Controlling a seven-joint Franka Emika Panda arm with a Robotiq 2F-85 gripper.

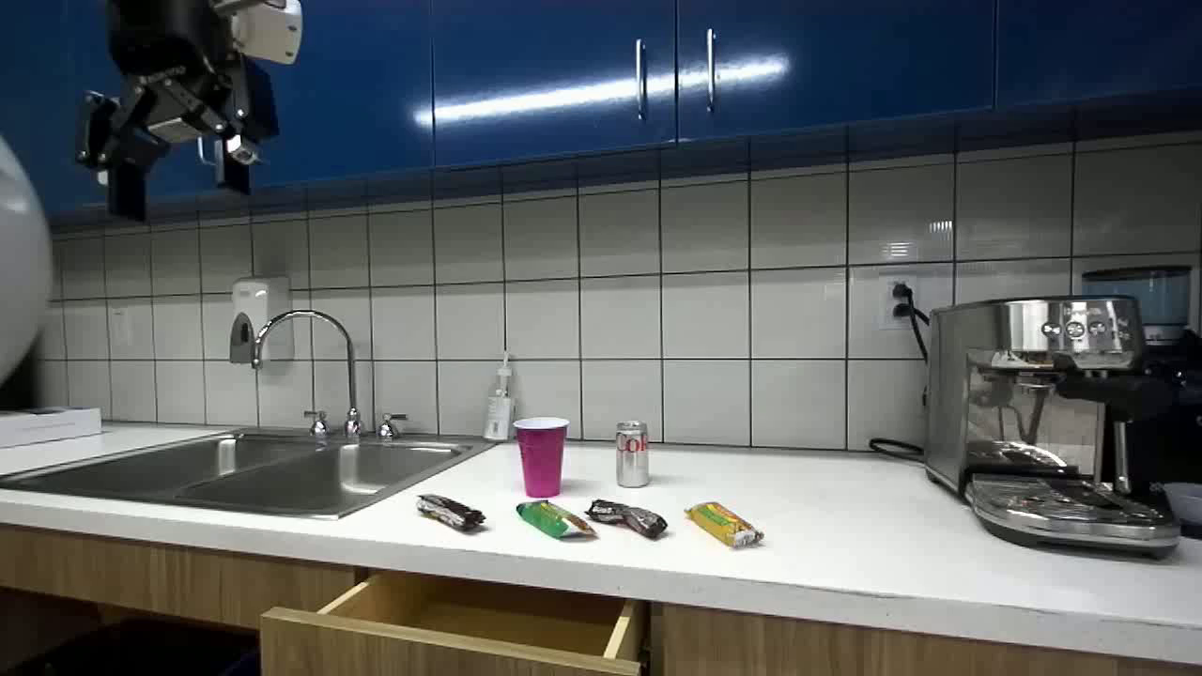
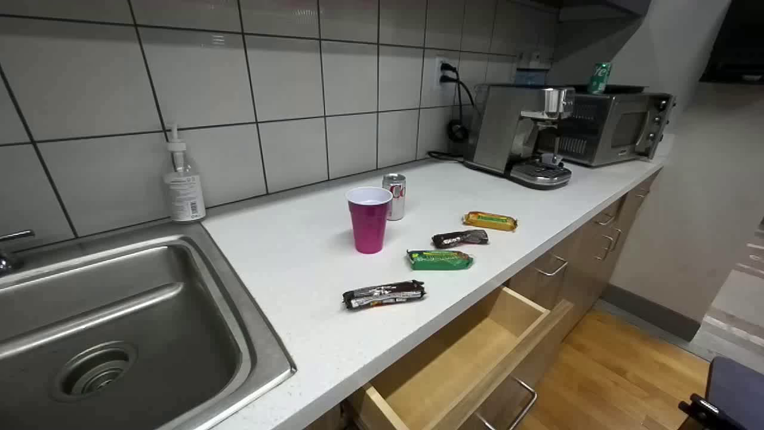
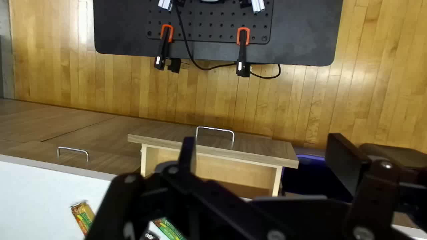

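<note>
My gripper (image 1: 180, 183) hangs high, well above the counter, at the upper left of an exterior view. Its jaws stand wide apart with nothing between them, as the wrist view also shows. Far below lies the pulled-out wooden drawer (image 2: 459, 352), bare inside where it shows. On the counter, a magenta cup (image 2: 368, 227) stands upright beside a silver can (image 1: 632, 455). In front of them lie a dark wrapped bar (image 2: 385, 294), a green bar (image 2: 440, 260), a second dark bar (image 2: 460, 239) and a yellow bar (image 2: 490, 221). The wrist view catches only parts of some bars.
A steel sink (image 1: 282, 469) with a tall faucet (image 1: 349, 376) lies at one end of the counter, a pump bottle (image 2: 184, 185) beside it. Further along are a coffee machine (image 2: 519, 137) and a microwave (image 2: 627, 128). Blue cabinets (image 1: 554, 75) run above; a dark bin (image 3: 310, 176) is below.
</note>
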